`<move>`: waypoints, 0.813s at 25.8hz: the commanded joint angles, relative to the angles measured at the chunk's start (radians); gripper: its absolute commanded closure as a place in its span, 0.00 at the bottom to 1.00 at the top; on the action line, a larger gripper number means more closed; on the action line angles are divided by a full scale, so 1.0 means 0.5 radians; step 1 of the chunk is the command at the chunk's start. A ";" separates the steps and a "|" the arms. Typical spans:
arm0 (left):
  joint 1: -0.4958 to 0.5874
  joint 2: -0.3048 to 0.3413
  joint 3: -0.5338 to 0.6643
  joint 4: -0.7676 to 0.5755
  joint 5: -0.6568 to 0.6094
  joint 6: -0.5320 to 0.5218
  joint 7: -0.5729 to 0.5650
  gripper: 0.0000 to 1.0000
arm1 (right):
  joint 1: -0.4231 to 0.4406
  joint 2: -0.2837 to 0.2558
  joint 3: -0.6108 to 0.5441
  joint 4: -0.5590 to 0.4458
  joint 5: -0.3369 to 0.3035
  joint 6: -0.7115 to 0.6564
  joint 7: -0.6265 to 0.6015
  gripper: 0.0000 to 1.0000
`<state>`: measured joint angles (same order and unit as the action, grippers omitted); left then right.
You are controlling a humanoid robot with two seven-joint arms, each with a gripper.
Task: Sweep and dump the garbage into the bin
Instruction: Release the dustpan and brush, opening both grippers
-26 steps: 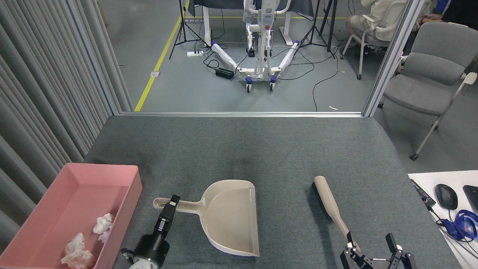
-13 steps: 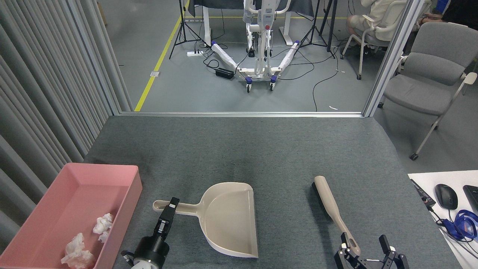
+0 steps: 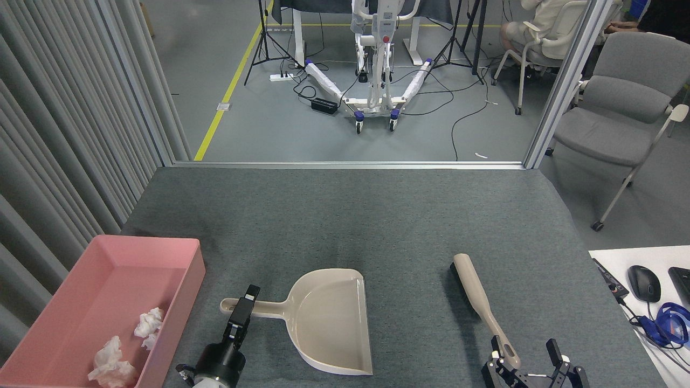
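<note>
Garbage (image 3: 141, 330) in bin (image 3: 178, 291), left of dustpan (image 3: 329, 323) | light, squishy, pinch anywhere | left gripper (image 3: 243, 308) open at dustpan handle | right gripper (image 3: 531, 362) spread open around brush (image 3: 482, 307) handle tip, not gripping

Grey office chair (image 3: 620, 108) stands far right, well beyond right claw (image 3: 531, 364). Black mouse (image 3: 643, 283) and blue cable (image 3: 668, 326) just right of it. White wheeled stand (image 3: 374, 64) far ahead on the floor.
</note>
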<state>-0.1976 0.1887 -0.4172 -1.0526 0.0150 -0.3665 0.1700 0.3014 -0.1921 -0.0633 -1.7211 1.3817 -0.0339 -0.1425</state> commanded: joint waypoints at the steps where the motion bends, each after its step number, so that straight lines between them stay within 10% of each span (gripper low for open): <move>1: 0.003 0.003 -0.003 0.001 0.010 0.015 -0.003 0.00 | 0.002 -0.009 0.001 -0.006 0.007 -0.003 0.000 0.03; 21: 0.371 0.055 0.034 -0.410 -0.002 0.126 0.068 0.00 | -0.017 -0.005 -0.008 -0.064 0.007 -0.061 -0.003 0.03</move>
<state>-0.0478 0.2079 -0.4101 -1.2212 0.0220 -0.3021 0.1867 0.2946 -0.1965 -0.0675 -1.7519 1.3853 -0.0546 -0.1441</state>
